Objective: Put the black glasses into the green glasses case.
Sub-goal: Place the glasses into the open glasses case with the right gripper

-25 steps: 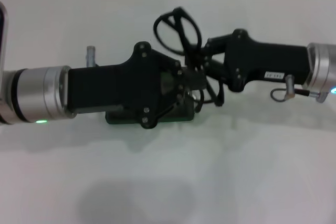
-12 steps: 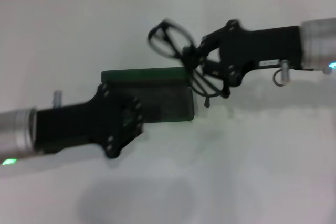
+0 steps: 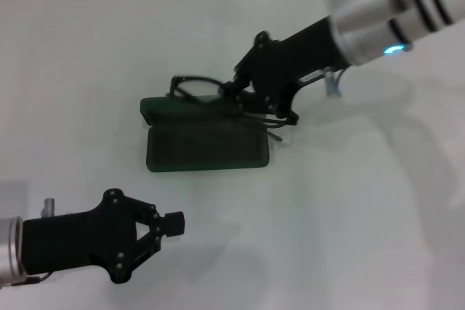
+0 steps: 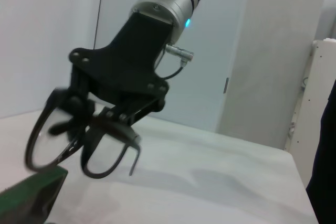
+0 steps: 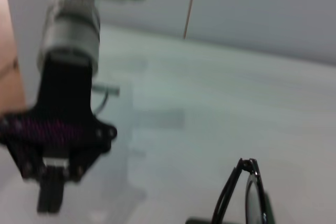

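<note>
Black glasses (image 3: 218, 96) hang in the right gripper's (image 3: 243, 99) clamped fingers, poised over the raised lid edge of the open green glasses case (image 3: 207, 143) on the white table (image 3: 363, 201), while the left gripper (image 3: 171, 224), fingers pinched together on nothing, sits near the table's front edge, well apart.

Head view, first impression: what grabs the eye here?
The right gripper holds the black glasses over the far edge of the green glasses case, which lies open mid-table. The glasses are not yet inside. The left gripper sits shut and apart, nearer the robot on its left.
</note>
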`<state>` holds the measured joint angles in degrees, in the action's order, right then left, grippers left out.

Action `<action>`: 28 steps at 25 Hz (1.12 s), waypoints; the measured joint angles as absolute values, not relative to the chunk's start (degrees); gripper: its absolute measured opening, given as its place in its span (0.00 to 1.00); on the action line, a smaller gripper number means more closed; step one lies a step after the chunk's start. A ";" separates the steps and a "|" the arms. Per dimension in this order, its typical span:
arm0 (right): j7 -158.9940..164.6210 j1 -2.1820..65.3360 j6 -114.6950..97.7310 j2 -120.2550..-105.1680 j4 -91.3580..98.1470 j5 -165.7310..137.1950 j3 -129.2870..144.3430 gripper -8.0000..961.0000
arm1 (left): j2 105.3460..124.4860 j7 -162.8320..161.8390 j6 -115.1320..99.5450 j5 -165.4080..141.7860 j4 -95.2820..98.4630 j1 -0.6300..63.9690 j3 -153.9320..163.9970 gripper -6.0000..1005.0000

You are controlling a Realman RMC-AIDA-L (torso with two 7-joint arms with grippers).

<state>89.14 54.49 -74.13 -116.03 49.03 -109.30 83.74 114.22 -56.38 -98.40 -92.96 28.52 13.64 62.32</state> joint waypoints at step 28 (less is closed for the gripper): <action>97.97 58.43 -53.31 -116.19 51.24 -113.83 110.66 0.11 | 113.90 -56.04 -96.37 -96.33 29.26 13.75 62.23 0.00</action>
<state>97.97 58.43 -53.31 -116.19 51.24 -113.83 110.65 113.90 -56.04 -96.37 -96.33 29.26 13.75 62.23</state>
